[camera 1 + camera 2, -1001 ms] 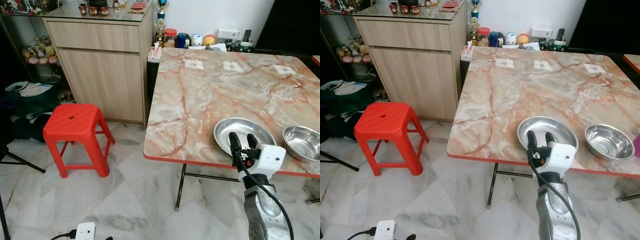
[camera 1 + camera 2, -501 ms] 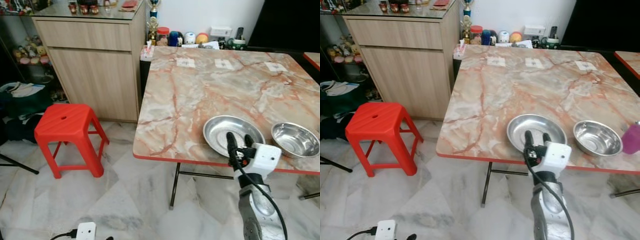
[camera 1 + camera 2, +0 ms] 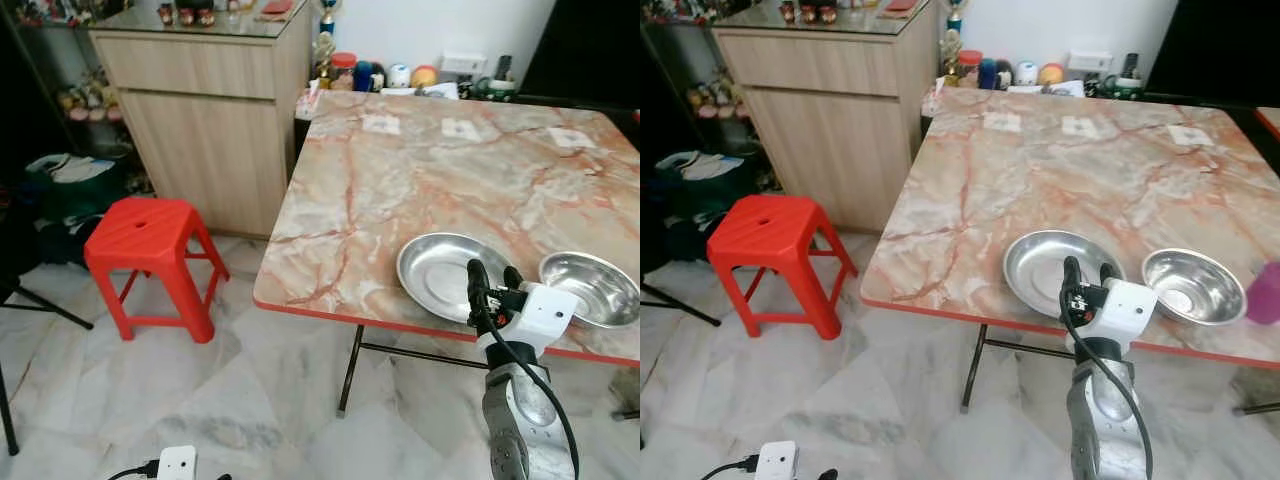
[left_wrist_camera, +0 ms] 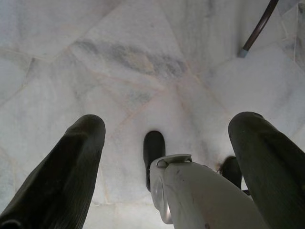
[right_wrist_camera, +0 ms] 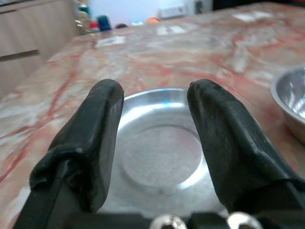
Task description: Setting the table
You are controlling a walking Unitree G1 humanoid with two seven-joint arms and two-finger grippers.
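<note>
Marble-topped table (image 3: 400, 190), pink-veined with a red edge, the largest item present. Wooden cabinet (image 3: 200, 110) stands just beside its far left corner. Red plastic stool (image 3: 150, 240) on the tiled floor before the cabinet. Steel plate (image 3: 440, 272), shallow and empty, near the table's front edge. Steel bowl (image 3: 590, 288), deeper, just beside the plate on its right, apart from it. Right gripper (image 3: 490, 282), raised at the table's front edge with both fingers parted moderately and nothing between them, aimed at the plate's near rim (the wrist view frames the plate squarely in the gap). Left gripper (image 4: 167, 157), hanging idle toward the floor, fingers spread wide and empty. Step in hand, by my reckoning: the approach to pick up the plate. Next move calls for easing forward and down so one finger slips over the rim, then closing.
</note>
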